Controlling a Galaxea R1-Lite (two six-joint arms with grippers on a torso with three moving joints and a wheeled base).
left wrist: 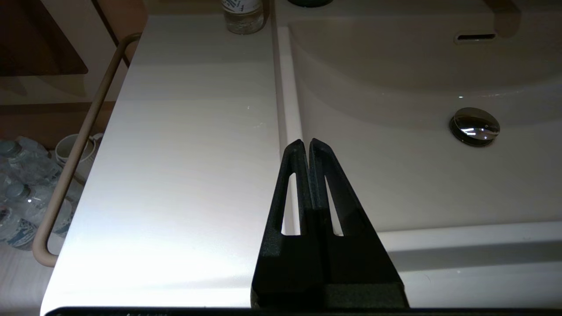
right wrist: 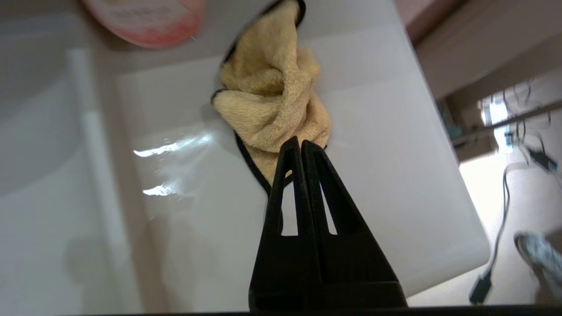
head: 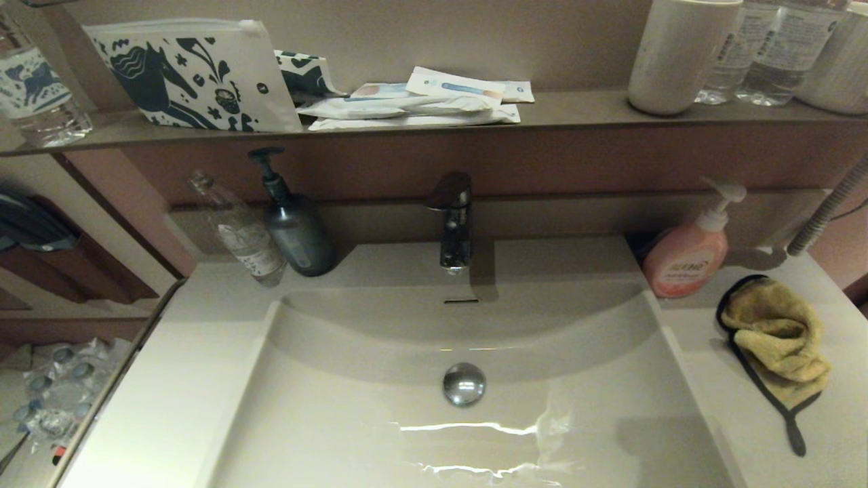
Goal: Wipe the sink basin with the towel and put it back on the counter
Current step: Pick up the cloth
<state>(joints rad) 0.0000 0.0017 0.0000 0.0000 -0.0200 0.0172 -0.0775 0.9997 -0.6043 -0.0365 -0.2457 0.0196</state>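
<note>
The mustard-yellow towel (head: 776, 339) lies crumpled on the counter (head: 834, 413) to the right of the sink basin (head: 380, 413), its black strap trailing toward the front edge. In the right wrist view the towel (right wrist: 272, 101) sits just beyond my right gripper (right wrist: 301, 144), which is shut and holds nothing, hovering above the counter (right wrist: 386, 175). My left gripper (left wrist: 306, 143) is shut and empty over the basin's left rim, with the chrome drain plug (left wrist: 474, 126) off to one side. Neither gripper shows in the head view.
A pink soap bottle (head: 686, 256) stands just behind the towel. The faucet (head: 454, 224), a dark pump bottle (head: 295, 227) and a clear bottle (head: 241, 234) line the back. A beige rail (left wrist: 72, 153) runs along the counter's left edge.
</note>
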